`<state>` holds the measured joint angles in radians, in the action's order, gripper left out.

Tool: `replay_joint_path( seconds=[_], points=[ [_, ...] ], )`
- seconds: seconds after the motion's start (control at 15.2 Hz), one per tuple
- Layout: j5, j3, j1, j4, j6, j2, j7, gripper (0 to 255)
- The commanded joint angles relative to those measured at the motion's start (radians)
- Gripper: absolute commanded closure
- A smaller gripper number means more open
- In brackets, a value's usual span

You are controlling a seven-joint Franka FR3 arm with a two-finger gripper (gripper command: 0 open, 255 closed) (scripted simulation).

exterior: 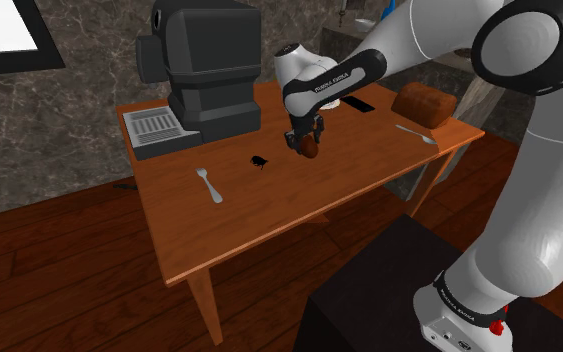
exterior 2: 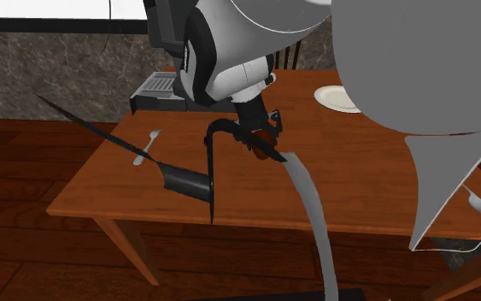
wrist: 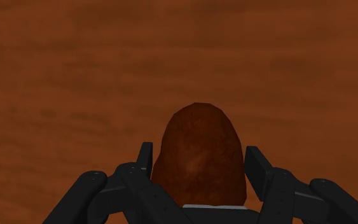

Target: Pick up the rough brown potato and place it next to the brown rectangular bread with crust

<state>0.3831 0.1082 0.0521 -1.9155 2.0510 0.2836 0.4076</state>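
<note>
**Holding the potato over the table, with the bread yet to be reached**

The rough brown potato (wrist: pixel 199 153) is clasped between the two black fingers of the gripper (exterior: pixel 304 143), which are pressed against its sides in the wrist view. In the shoulder view it is seen hanging under the gripper over the middle of the wooden table (exterior: pixel 269 215). It is judged to be lifted clear of the wood, though the gap cannot be read with certainty. The brown rectangular bread (exterior: pixel 421 103) lies well apart from it, near the table's corner at the shoulder view's right. A grey utensil (exterior: pixel 416 133) is seen near the loaf, toward the table's edge. A dark coffee machine (exterior: pixel 206 60) stands at the opposite end.

The pick-up is judged to be done, and the carry to the bread is the step in hand. For the next move, the potato needs to be taken across toward the shoulder view's right and kept high enough that the wood is not scraped. It should then be lowered onto bare table just beside the loaf, clear of the utensil. The fingers should be parted only once the potato is resting, since so rounded a thing may be expected to roll.
</note>
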Motion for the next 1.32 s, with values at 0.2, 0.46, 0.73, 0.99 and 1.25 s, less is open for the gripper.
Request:
replay_joint_path(
  seconds=[0.2, 0.46, 0.73, 0.99, 1.25],
  points=[
    [-0.013, 0.003, 0.001, 0.026, -0.053, -0.03, -0.022, 255],
    [-0.023, 0.006, 0.001, 0.051, -0.097, -0.052, -0.038, 255],
    [-0.032, 0.008, 0.0, 0.079, -0.142, -0.072, -0.054, 255],
    [-0.039, 0.009, -0.001, 0.111, -0.188, -0.088, -0.069, 255],
    [-0.045, 0.011, -0.002, 0.147, -0.235, -0.101, -0.084, 255]
  ],
)
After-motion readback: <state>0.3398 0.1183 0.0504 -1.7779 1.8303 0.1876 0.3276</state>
